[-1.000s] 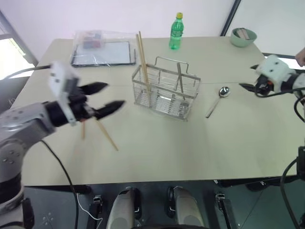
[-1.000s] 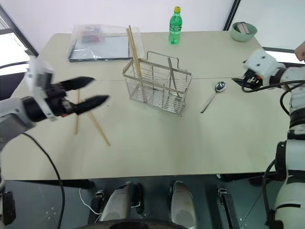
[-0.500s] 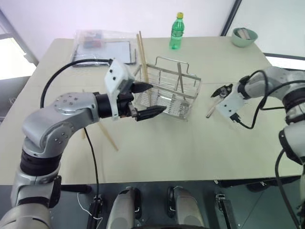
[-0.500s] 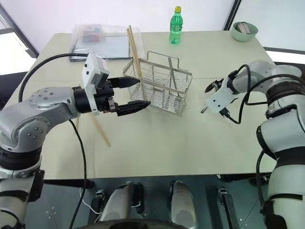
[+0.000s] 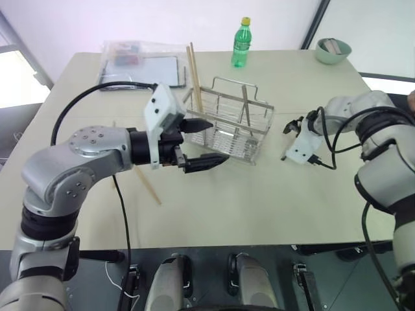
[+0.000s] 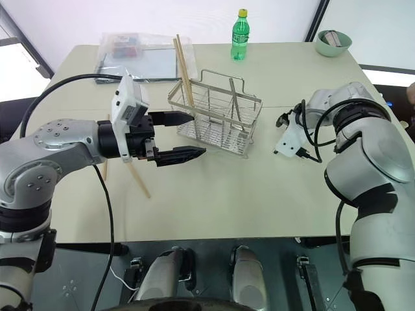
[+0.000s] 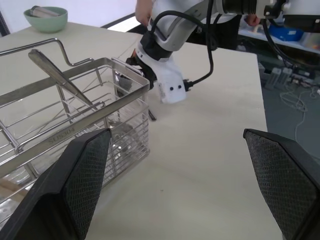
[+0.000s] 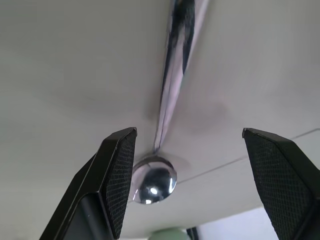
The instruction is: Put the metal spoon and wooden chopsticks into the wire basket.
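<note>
Two claws: both spread wide, neither grasping anything.
Left claw (image 6: 178, 137): hangs level above the worktop (image 6: 227, 194), fingertips just beside the wire basket's near-left corner.
Right claw (image 8: 187, 185): tilted down over the metal spoon (image 8: 172, 100), one finger either side of its handle, not clenched.
Metal spoon: flat on the worktop, right of the basket, mostly hidden in the head views.
Wire basket (image 6: 217, 113): mid-worktop, upright; a metal utensil (image 7: 60, 75) leans inside.
Wooden chopsticks: two (image 6: 182, 61) stand slanted in the basket's left end; two more (image 6: 136, 178) lie on the worktop under the left arm.
Far edge: green bottle (image 6: 240, 34), green bowl (image 6: 334, 42), plastic-wrapped tray (image 6: 139, 58).
</note>
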`<state>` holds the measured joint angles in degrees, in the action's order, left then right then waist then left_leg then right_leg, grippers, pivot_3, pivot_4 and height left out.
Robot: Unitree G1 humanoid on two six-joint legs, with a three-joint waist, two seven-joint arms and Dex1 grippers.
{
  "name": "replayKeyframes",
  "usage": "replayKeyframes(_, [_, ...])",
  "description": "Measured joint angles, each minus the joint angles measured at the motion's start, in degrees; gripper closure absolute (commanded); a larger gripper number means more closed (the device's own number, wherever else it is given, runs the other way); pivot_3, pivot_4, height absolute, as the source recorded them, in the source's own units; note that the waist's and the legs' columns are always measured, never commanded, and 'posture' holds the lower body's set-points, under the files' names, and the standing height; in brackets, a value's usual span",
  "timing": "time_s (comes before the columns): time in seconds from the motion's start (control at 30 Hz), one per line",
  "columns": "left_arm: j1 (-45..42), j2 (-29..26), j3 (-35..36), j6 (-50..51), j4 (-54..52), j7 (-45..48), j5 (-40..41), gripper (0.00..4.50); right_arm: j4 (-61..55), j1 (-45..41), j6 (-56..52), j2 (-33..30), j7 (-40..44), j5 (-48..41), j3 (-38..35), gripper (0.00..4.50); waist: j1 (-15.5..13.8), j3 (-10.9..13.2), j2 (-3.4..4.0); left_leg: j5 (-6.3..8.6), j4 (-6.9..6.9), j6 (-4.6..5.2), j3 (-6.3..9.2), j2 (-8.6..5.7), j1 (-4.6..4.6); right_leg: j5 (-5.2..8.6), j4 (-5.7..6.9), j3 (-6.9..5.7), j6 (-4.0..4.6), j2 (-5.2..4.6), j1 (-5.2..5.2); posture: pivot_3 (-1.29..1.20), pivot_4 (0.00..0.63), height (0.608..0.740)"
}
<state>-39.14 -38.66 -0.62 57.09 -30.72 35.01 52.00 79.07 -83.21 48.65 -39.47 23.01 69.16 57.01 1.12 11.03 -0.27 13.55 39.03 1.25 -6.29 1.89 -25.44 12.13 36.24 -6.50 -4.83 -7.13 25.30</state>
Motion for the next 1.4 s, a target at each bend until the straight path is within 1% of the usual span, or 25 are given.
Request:
replayKeyframes(0.17, [0.0,0.0,1.2,0.4,-1.1,-1.6,1.1,0.06,0.5,-0.2,-3.2,0.1,1.1,-0.4,-0.1,1.02,0.0,0.0,0.0,0.0,0.0,0.0,0.01,0.0,0.0,0.0,0.0,0.0,0.0,0.0,-0.01,0.0,0.15,0.707])
replayKeyframes(0.37, [-0.5,-0.7,2.2,1.2,-1.4,-2.9,2.3,0.06,0.9,-0.1,-3.8,0.2,3.7,-2.1,-1.3,1.02,0.0,0.0,0.0,0.0,0.0,0.0,0.01,-0.01,0.01,0.0,0.01,0.0,0.0,0.02,-0.01,0.0,0.15,0.707])
replayKeyframes(0.53, [-2.9,-1.6,2.9,1.2,-0.8,-3.0,2.5,0.06,0.9,0.7,-3.7,0.8,4.9,-4.2,-2.7,1.02,0.0,0.0,0.01,-0.01,0.01,-0.01,0.01,-0.03,0.03,0.0,0.01,0.0,0.0,0.04,-0.02,0.0,0.15,0.707])
replayKeyframes(0.9, [-6.3,-1.7,3.1,1.4,0.5,-4.0,2.6,0.06,0.9,1.8,-3.7,2.6,5.7,-2.7,-0.8,1.02,-0.1,0.0,0.0,-0.02,0.04,-0.04,0.04,-0.03,0.06,-0.01,0.02,-0.01,0.0,0.07,-0.09,0.0,0.15,0.707])
replayKeyframes(0.93, [-6.4,-1.6,3.2,1.5,0.5,-4.3,2.8,0.0,0.9,1.8,-4.0,2.8,5.8,-2.6,-0.7,1.56,0.0,0.0,0.0,-0.02,0.04,-0.04,0.05,-0.03,0.08,-0.01,0.02,0.0,0.0,0.07,-0.1,0.0,0.15,0.707])
replayKeyframes(1.0, [-6.4,-1.5,3.2,1.6,0.5,-4.9,3.1,0.0,1.0,1.8,-4.5,3.0,6.2,-2.4,-0.5,2.26,0.0,0.0,0.0,-0.03,0.04,-0.04,0.05,-0.03,0.07,-0.01,0.03,0.0,0.0,0.07,-0.09,0.0,0.15,0.707])
replayKeyframes(1.1, [-6.4,-1.5,3.5,2.2,0.3,-5.7,3.7,0.0,1.0,1.8,-4.7,3.1,6.6,-2.5,-0.5,3.9,0.1,0.0,0.0,-0.03,0.04,-0.05,0.05,-0.02,0.07,-0.01,0.05,0.0,0.0,0.08,-0.08,0.0,0.15,0.707])
replayKeyframes(1.13, [-6.4,-1.5,3.7,2.2,0.3,-5.9,3.8,0.0,1.0,1.8,-4.8,3.1,6.7,-2.5,-0.5,4.27,0.1,0.0,0.0,-0.04,0.04,-0.06,0.05,-0.02,0.07,-0.01,0.05,0.0,0.01,0.08,-0.08,0.0,0.15,0.707])
replayKeyframes(1.17, [-6.4,-1.5,3.9,2.3,0.3,-6.3,3.9,0.0,1.1,1.8,-5.0,3.1,6.7,-2.5,-0.5,4.4,0.1,0.0,0.0,-0.04,0.04,-0.06,0.05,-0.02,0.07,-0.01,0.05,0.0,0.0,0.08,-0.08,0.0,0.15,0.707])
replayKeyframes(1.4, [-6.6,-2.0,4.5,2.6,0.1,-7.6,5.0,0.0,1.1,2.0,-5.2,3.0,7.1,-3.1,-1.0,4.4,0.0,0.0,0.0,-0.04,0.05,-0.06,0.06,-0.03,0.08,-0.01,0.05,0.0,0.0,0.08,-0.09,0.0,0.15,0.707])
